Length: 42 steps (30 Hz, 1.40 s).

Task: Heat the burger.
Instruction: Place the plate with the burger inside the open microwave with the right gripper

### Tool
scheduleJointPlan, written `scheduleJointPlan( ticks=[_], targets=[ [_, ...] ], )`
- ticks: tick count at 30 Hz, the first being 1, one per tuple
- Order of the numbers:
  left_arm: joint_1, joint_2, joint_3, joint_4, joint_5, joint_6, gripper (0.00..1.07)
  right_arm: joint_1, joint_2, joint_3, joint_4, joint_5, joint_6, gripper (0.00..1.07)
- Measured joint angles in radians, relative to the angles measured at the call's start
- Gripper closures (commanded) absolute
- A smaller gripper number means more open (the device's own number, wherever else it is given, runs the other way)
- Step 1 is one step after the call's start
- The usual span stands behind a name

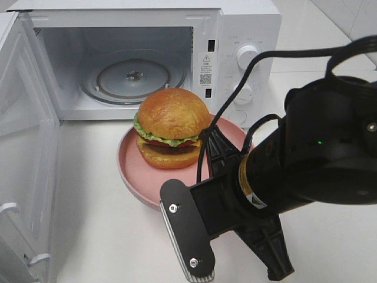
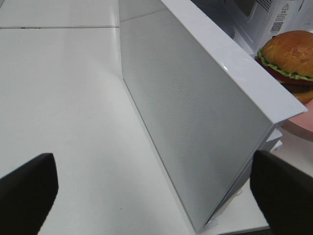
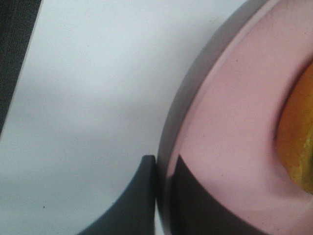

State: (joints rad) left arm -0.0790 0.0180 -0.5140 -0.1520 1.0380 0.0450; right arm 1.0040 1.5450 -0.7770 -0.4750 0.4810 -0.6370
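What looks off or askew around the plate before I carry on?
Nothing stands out. The burger sits upright, layers stacked, toward the back of the pink plate, and no spill shows. The microwave door is wide open and the glass turntable lies in place. The right gripper is shut on the plate's near rim.
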Motion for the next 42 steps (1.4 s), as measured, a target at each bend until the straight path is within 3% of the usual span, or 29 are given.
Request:
scheduleJointPlan(
  ticks=[30,42],
  targets=[
    [0.0,0.0,0.0,0.0,0.0,0.0,0.06,-0.041,0.129,-0.224,0.203,0.014,-0.295,1.07],
    [0.0,0.0,0.0,0.0,0.0,0.0,0.06,-0.058,0.151,-0.25,0.162,0.011,-0.311,1.07]
  ],
)
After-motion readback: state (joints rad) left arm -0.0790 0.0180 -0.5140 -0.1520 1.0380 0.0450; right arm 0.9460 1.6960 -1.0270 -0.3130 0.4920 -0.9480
